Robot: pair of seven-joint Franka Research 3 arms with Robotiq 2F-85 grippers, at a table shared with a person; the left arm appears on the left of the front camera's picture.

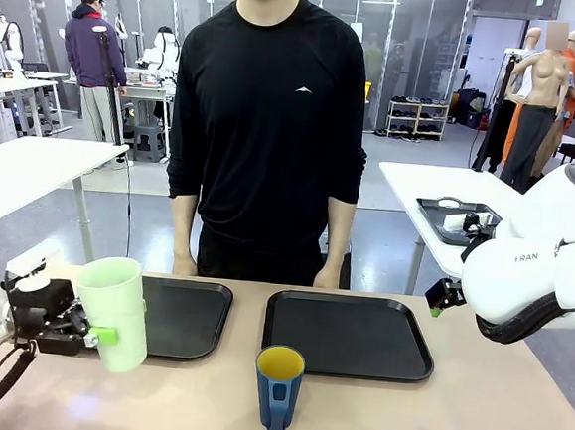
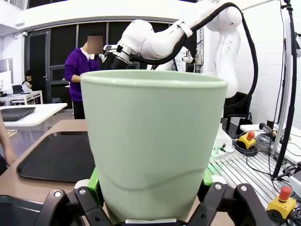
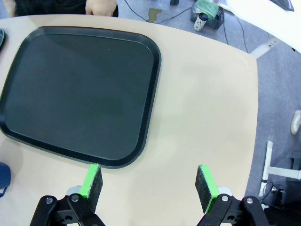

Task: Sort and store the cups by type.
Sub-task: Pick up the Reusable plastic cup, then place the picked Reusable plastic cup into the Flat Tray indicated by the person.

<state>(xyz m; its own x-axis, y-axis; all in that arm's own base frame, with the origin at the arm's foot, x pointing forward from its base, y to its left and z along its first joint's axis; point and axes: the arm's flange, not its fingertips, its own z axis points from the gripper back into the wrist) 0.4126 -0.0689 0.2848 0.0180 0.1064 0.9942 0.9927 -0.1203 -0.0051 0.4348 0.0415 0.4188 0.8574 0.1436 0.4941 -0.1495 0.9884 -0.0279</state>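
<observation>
1. Two cups, apart: the left gripper (image 1: 99, 336) pinches the mint tumbler (image 1: 113, 306) beside the left tray (image 1: 195, 317).
2. The blue mug (image 1: 279, 389) stands on the table (image 1: 451, 417), before the right tray (image 1: 348, 334).
3. The right gripper (image 3: 148, 186) hangs spread wide.

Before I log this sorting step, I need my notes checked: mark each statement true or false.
The left gripper is shut on the tall pale mint-green plastic tumbler. True.
The short dark blue handled mug with yellow inside stands on the right tray. False: it stands upright on the tan table.
The right gripper is open, holding nothing. True.
The person holds the tumbler. False: the person's hands are at the table's far edge.
</observation>
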